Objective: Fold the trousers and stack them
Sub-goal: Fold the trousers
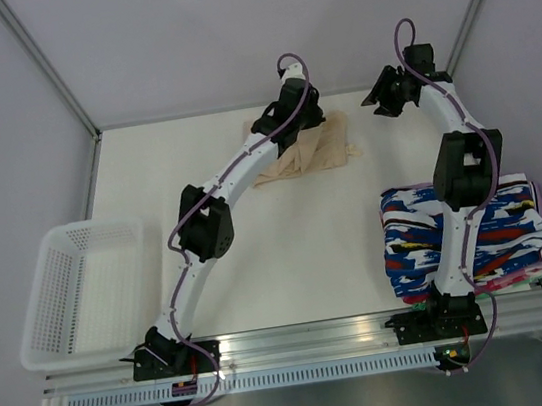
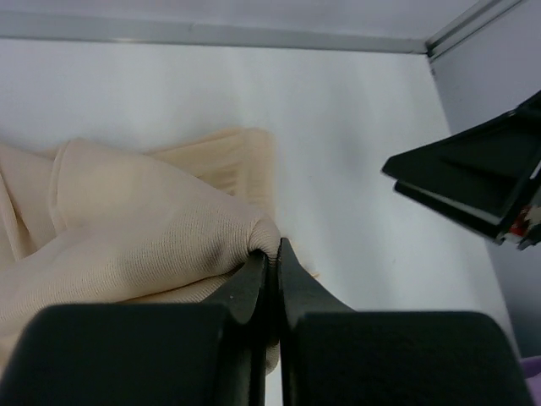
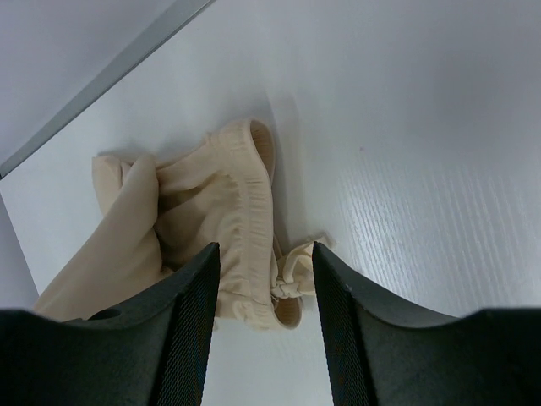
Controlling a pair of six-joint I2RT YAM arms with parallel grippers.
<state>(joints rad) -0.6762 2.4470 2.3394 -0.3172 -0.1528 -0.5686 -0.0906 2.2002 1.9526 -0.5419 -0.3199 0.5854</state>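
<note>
The beige trousers (image 1: pixel 310 157) lie bunched at the back middle of the table. My left gripper (image 1: pixel 297 124) sits on top of them. In the left wrist view it (image 2: pixel 272 247) is shut on a raised fold of the trousers (image 2: pixel 144 237), and the cloth bulges just past the tips. My right gripper (image 1: pixel 385 98) hovers to the right of the heap, off the cloth. It (image 3: pixel 264 247) is open, with the gathered waistband and tie of the trousers (image 3: pixel 224 203) lying below and beyond its fingers, nothing pinched between them.
A white mesh basket (image 1: pixel 88 227) stands at the near left. A stack of folded patterned garments (image 1: pixel 516 219) lies at the near right, beside the right arm. Grey walls with metal posts close off the back and sides.
</note>
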